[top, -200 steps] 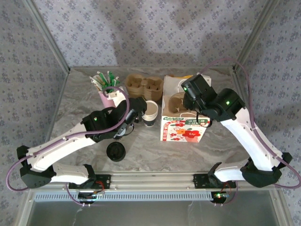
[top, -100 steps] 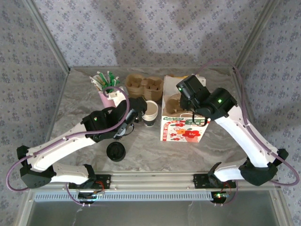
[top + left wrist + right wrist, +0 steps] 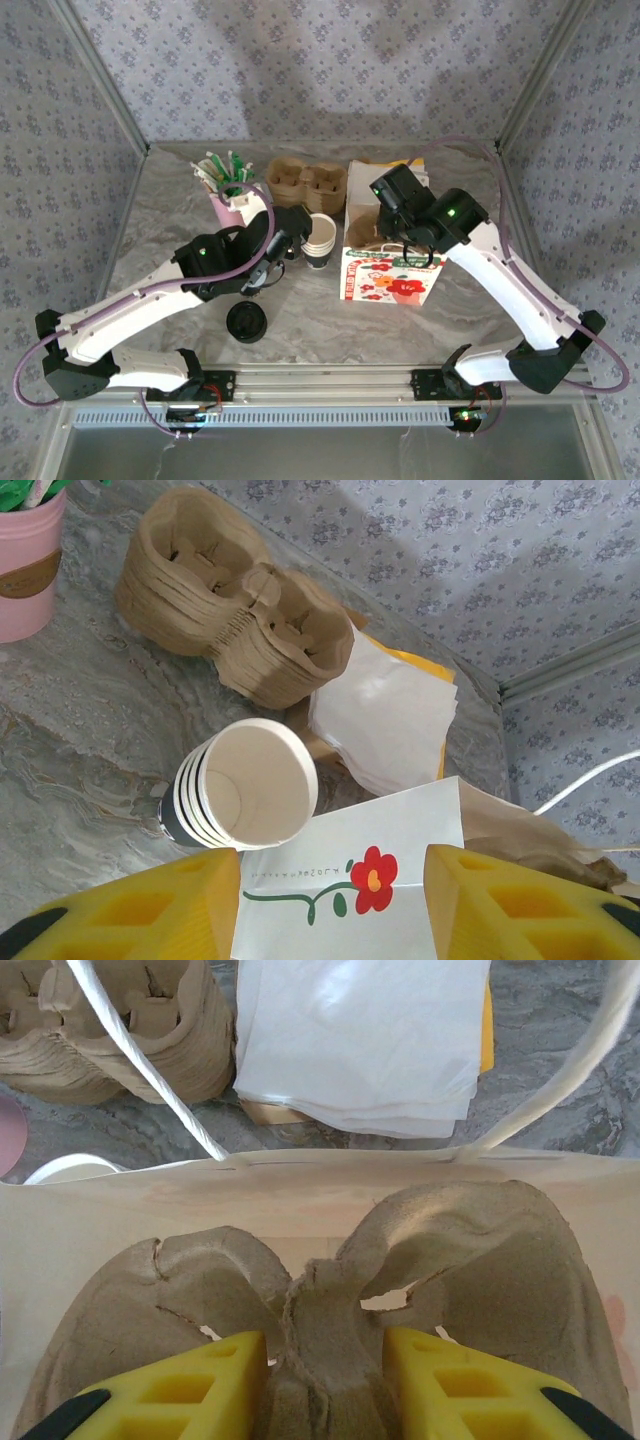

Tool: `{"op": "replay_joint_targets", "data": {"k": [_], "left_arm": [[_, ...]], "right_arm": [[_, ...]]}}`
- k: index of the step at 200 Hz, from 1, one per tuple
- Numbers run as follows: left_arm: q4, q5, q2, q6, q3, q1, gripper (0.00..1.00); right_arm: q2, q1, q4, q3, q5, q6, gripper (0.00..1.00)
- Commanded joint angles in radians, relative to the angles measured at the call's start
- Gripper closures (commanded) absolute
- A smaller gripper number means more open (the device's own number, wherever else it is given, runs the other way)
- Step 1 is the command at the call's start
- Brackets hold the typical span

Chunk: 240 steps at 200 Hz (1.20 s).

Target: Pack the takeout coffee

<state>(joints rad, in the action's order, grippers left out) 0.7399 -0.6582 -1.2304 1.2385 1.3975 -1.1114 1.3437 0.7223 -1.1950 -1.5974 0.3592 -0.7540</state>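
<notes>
Two pairs of jaws at the flowered bag (image 3: 385, 283)
We see right jaws pinching the carrier (image 3: 480, 1250) inside; left jaws half-open, empty, stacked cups (image 3: 255, 790) beside it.

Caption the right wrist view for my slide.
Right fingers pinch the middle ridge of a cardboard cup carrier sitting inside the paper bag, with napkins and spare carriers lying beyond.

Cup stack (image 3: 320, 240) just L of bag (image 3: 390, 282); carrier (image 3: 480, 1260) fills bag mouth.
</notes>
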Motion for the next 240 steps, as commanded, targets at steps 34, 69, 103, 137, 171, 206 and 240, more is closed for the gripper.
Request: {"op": "replay_joint_targets", "data": {"k": [34, 69, 103, 137, 171, 206, 240], "left_arm": [[0.004, 0.014, -0.001, -0.016, 0.005, 0.009, 0.49], [0.008, 0.015, -0.002, -0.013, 0.003, 0.011, 0.49], [0.009, 0.02, -0.001, -0.008, -0.003, 0.011, 0.49], [0.012, 0.022, -0.001, -0.005, -0.005, 0.01, 0.49], [0.017, 0.023, 0.002, -0.001, -0.008, 0.01, 0.49], [0.018, 0.022, 0.002, 0.0, -0.009, 0.01, 0.49], [0.013, 0.029, -0.007, -0.004, -0.011, 0.01, 0.49]], "right_arm": [[0.006, -0.045, 0.025, 0.037, -0.031, 0.005, 0.64], [0.003, -0.056, 0.032, 0.048, -0.035, 0.005, 0.64], [-0.012, -0.056, 0.033, 0.059, 0.007, 0.004, 0.64], [-0.031, -0.053, 0.073, 0.08, 0.068, 0.005, 0.64], [-0.032, -0.052, 0.104, 0.109, 0.084, 0.009, 0.64], [-0.024, -0.05, 0.133, 0.143, 0.061, 0.028, 0.64], [-0.022, -0.049, 0.144, 0.177, 0.013, 0.035, 0.64]]}}
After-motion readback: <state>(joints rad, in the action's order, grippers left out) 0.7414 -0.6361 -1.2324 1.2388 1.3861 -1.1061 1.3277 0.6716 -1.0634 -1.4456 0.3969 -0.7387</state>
